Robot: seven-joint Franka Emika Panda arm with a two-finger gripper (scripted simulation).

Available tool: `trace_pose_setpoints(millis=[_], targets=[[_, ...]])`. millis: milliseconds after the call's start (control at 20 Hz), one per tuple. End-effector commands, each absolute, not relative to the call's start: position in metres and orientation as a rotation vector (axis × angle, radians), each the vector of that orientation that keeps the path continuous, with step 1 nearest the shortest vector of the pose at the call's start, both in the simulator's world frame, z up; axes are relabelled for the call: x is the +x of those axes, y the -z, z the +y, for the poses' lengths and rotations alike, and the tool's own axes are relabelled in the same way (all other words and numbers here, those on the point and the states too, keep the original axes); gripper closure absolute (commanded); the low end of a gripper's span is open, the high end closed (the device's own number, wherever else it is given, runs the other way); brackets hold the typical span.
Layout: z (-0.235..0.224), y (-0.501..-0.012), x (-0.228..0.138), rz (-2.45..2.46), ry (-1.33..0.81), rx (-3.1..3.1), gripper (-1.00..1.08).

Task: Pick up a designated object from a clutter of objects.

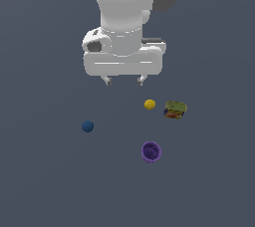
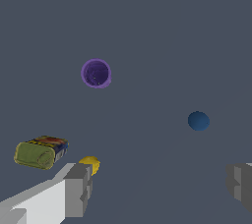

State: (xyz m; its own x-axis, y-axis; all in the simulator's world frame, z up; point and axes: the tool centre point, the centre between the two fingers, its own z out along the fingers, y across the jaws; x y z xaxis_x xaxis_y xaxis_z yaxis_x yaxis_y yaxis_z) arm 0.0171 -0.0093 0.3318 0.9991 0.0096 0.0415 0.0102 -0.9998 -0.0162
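The small dark blue ball lies on the grey floor towards the exterior view's left; it also shows in the wrist view. My gripper hangs open and empty above the floor, behind the clutter, well apart from the blue ball. In the wrist view the two fingers stand wide apart with nothing between them. The yellow ball, the greenish box and the purple cup lie towards the exterior view's right.
In the wrist view the purple cup lies open side up, the greenish box stands upright, and the yellow ball is partly hidden behind one finger. The floor is plain grey.
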Motion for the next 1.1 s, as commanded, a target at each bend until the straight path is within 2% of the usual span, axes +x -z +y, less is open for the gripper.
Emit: trace_pose_setpoints(millis=[0, 500, 1050], targets=[[-0.009, -0.332, 0.017, -0.015, 0.065, -3.124, -0.92], [0.029, -0.346, 0.020, -0.112, 0.099, -3.115, -0.92], [0.005, -0.317, 0.029, -0.060, 0.087, -3.112, -0.92]])
